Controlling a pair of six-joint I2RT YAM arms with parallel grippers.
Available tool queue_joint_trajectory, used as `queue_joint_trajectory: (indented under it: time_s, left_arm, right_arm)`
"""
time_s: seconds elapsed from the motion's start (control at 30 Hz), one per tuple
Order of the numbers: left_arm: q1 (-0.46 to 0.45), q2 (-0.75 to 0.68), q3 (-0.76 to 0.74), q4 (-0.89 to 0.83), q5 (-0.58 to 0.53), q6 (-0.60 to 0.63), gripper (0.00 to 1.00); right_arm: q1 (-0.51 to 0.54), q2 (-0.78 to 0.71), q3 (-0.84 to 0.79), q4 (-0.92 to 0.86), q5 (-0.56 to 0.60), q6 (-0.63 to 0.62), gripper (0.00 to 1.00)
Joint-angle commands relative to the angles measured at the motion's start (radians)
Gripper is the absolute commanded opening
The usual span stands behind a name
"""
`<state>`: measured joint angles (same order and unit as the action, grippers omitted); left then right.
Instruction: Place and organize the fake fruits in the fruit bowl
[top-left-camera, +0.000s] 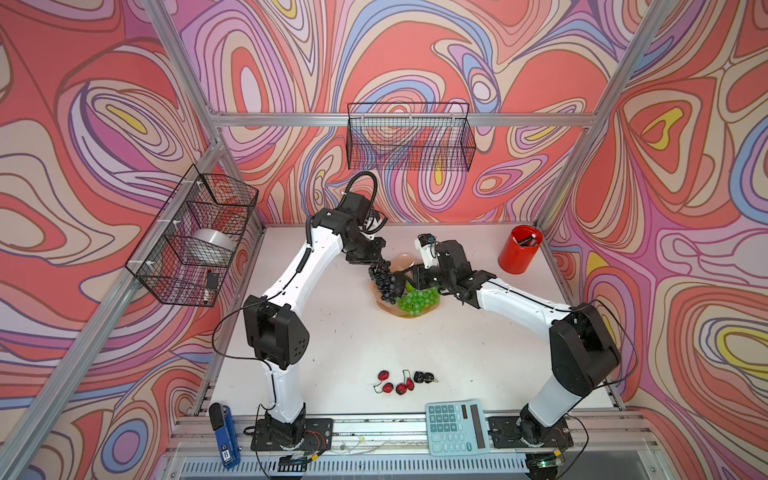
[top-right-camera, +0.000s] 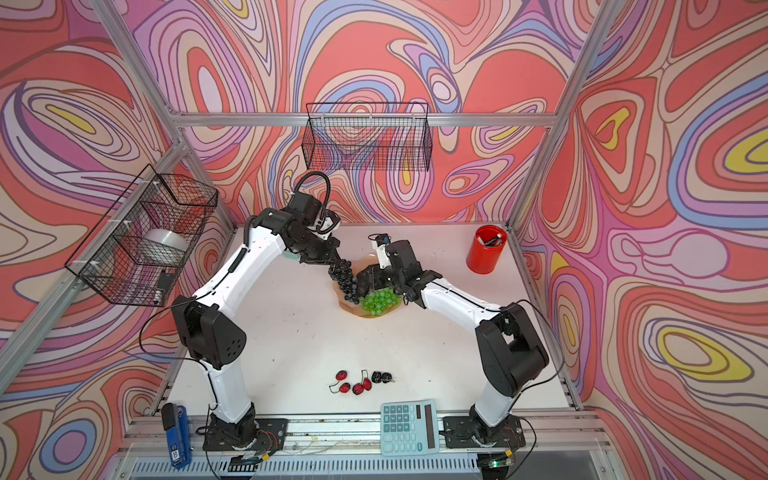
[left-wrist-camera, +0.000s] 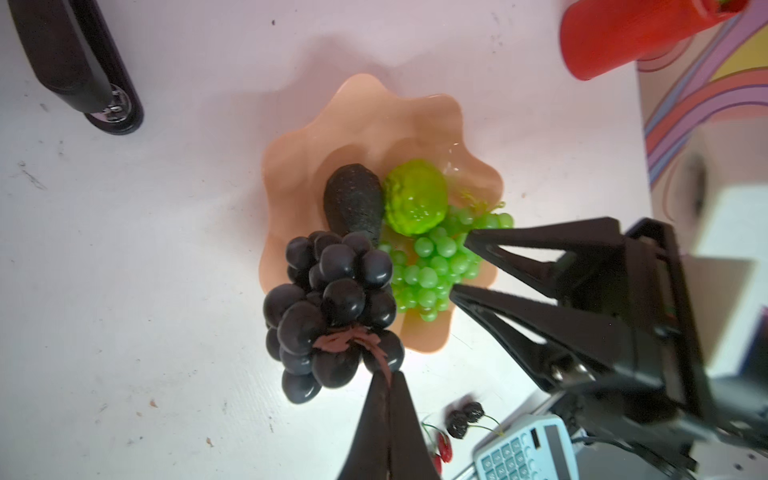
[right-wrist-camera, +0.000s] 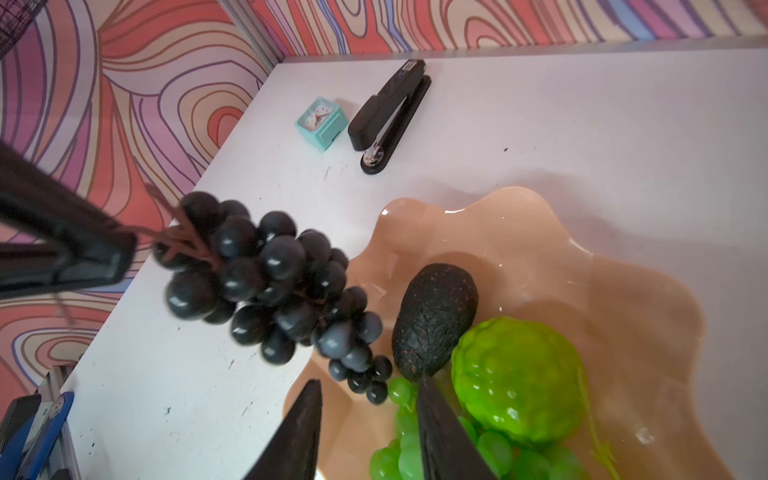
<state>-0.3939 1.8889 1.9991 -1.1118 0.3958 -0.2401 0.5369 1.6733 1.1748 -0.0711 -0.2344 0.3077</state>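
left tool (left-wrist-camera: 388, 376): pinched tight on the brown stem of the dark grape bunch (left-wrist-camera: 332, 299), with no gap between its fingers.
dark grape bunch: dangles from that stem in the air over the bowl (left-wrist-camera: 365, 95), on the left arm's side of it. Its low end hangs just beside the avocado (left-wrist-camera: 353, 203) and the green grapes (left-wrist-camera: 432, 266).
right tool (left-wrist-camera: 460, 266): jaws partly apart, gripping nothing that I can see. Its tips hover well above the green grapes, not touching them.
bowl: peach with a wavy rim, standing toward the back middle of the tabletop (top-left-camera: 353, 340).
inside the bowl: the avocado lies against the bumpy green ball (left-wrist-camera: 415, 197), and the green grapes spill toward the rim beside them.
cherries (top-left-camera: 395, 384): lying on the tabletop near the front, well apart from the bowl.
black berries (top-left-camera: 423, 377): just beside the cherries.
red cup (top-left-camera: 520, 248): back right corner.
calculator (top-left-camera: 456, 427): front edge.
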Motion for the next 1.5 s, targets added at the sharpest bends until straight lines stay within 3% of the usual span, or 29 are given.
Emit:
queue_joint_trajectory:
  time_s: [0.0,0.57,0.9,1.47]
  left_arm:
    - [-0.023,-0.05,0.0,-0.048,0.106,-0.019,0.0]
    - [-0.124,-0.076,-0.011,-0.094,0.129,-0.036,0.0]
    - [-0.119,-0.034,-0.065,-0.053,0.029,-0.012,0.0]
    - [-0.04,0.023,-0.157,0.111,0.011,-0.013,0.0]
  right_arm:
    - [-0.047,-0.022,-0.042,0.003,0.046,0.004,0.4]
    - [-0.075,-0.055,-0.127,0.034,0.023,0.026,0.39]
    - [-0.075,-0.066,-0.13,0.016,0.021,0.021,0.39]
    - [-0.076,-0.052,-0.118,-0.01,0.019,0.01,0.4]
